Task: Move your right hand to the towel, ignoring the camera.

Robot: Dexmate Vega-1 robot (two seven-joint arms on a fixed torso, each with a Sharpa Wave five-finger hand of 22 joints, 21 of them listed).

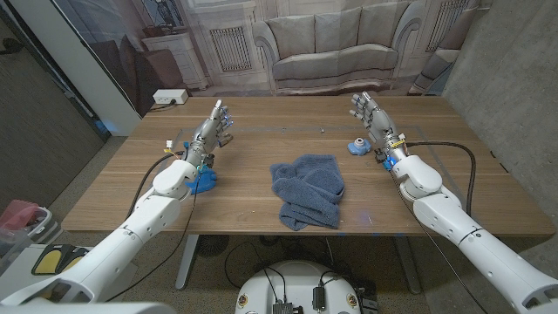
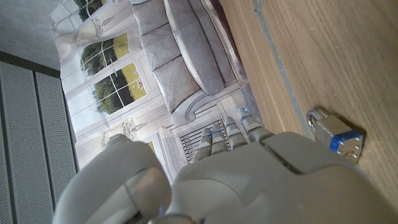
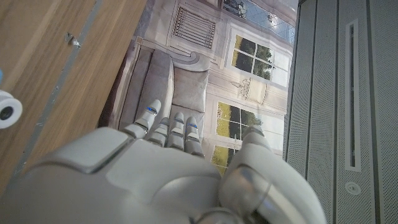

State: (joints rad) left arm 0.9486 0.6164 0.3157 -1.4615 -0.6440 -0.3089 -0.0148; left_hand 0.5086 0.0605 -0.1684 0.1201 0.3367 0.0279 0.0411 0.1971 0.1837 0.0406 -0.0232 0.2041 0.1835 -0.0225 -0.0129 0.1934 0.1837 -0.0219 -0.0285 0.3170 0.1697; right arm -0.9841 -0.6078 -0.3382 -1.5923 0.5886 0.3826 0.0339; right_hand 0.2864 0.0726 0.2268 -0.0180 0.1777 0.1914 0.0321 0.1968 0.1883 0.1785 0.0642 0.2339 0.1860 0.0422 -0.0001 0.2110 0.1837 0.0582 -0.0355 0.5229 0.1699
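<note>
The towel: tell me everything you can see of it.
The towel is blue-grey, soft terry cloth by its look, crumpled into a loose heap with folds rather than spread flat. It lies on the wooden table near the middle, closer to the front edge, between the two arms. Its far part is wider; a narrower bunched lobe reaches toward the front edge. Neither hand touches it; only the table does.

I get soft, even light over the wooden table (image 1: 261,187); the crumpled blue towel (image 1: 307,189) casts faint shadow. Wrist views blur up close.
</note>
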